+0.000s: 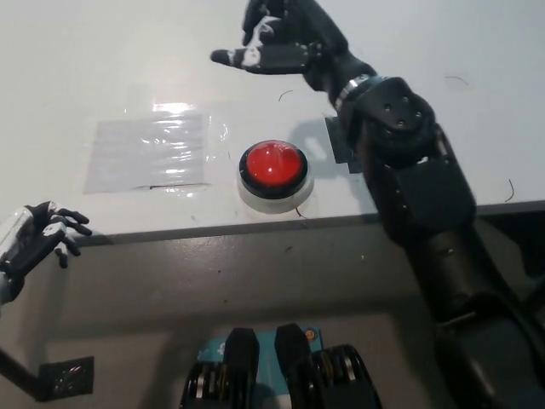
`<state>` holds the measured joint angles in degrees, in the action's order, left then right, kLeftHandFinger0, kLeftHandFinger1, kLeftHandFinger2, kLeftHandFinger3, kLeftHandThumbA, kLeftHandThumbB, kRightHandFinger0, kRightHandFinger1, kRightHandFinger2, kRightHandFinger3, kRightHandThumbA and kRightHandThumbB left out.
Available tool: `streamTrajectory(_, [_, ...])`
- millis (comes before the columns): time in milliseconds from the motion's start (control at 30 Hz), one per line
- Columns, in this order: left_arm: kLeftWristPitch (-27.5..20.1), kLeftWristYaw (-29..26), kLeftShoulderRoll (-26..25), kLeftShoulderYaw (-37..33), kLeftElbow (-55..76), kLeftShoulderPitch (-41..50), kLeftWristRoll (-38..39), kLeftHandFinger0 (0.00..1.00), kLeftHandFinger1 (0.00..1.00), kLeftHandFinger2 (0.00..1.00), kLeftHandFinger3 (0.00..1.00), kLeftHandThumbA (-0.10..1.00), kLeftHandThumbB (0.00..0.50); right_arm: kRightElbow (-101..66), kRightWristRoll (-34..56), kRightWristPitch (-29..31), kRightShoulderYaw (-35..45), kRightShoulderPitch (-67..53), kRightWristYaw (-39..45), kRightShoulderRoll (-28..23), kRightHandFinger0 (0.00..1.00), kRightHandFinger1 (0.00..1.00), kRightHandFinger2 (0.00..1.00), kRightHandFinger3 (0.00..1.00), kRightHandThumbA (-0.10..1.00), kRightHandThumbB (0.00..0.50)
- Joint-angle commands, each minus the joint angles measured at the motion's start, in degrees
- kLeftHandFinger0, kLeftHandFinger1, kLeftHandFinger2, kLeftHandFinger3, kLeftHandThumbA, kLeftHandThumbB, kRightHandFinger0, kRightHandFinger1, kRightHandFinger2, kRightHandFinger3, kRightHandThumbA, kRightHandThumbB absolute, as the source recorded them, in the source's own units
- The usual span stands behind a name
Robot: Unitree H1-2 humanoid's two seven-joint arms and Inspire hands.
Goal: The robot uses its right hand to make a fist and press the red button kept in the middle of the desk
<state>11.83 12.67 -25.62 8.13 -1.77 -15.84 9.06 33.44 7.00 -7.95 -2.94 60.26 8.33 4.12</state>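
The black right hand (pixel 285 43), fingers mostly curled but thumb out at frame top, could miss the round red plastic button (pixel 273 166) unless fisted.

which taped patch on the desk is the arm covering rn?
The dark patch, right of the red button; the right arm crosses over it, leaving only its left edge visible. The clear patch, left of the button, lies fully exposed.

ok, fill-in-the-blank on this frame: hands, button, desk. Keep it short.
1. The right hand hovers beyond the red button with its thumb ____, not in a fist.
2. The button is ____ in colour.
3. The left hand rests off the desk's near edge, at the picture's lower ____.
4. The clear tape patch lies on the button's ____ side.

Missing: out; red; left; left
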Motion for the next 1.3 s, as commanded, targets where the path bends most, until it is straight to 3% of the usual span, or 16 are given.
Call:
streamTrajectory(0, [-0.8, 0.7, -0.4, -0.1, 0.5, -2.8, 0.3, 0.25, 0.32, 0.44, 0.57, 0.52, 0.000, -0.1, 2.0, 3.8, 2.6, 2.0, -1.4, 2.5, 0.00, 0.00, 0.26, 0.25, 1.00, 0.500])
streamTrajectory(167, [-1.5, 0.8, -0.2, -0.4, -0.1, -3.6, 0.5, 0.21, 0.29, 0.41, 0.55, 0.52, 0.000, 3.4, 2.4, 5.8, 4.1, -0.2, -1.1, 3.9, 0.00, 0.00, 0.26, 0.26, 1.00, 0.500])
streamTrajectory(400, [-0.9, 0.5, -0.1, -0.1, 0.5, -4.2, 0.3, 0.20, 0.28, 0.40, 0.54, 0.50, 0.000, 9.6, 2.3, 9.3, 5.0, -2.1, 0.1, 3.6, 0.00, 0.00, 0.22, 0.19, 1.00, 0.500])
streamTrajectory(833, [-1.3, 1.2, -0.8, -0.1, -0.3, -5.3, 0.5, 0.26, 0.32, 0.44, 0.56, 0.50, 0.000, 14.1, 0.9, 11.2, 5.6, -6.3, -1.5, 2.6, 0.00, 0.00, 0.30, 0.31, 1.00, 0.500])
streamTrajectory(1267, [0.5, 1.0, -1.1, -0.3, 0.2, -7.0, 0.0, 0.24, 0.31, 0.42, 0.54, 0.50, 0.000, 17.2, -1.4, 11.1, 2.0, -9.7, -0.9, 4.9, 0.00, 0.00, 0.31, 0.35, 1.00, 0.478])
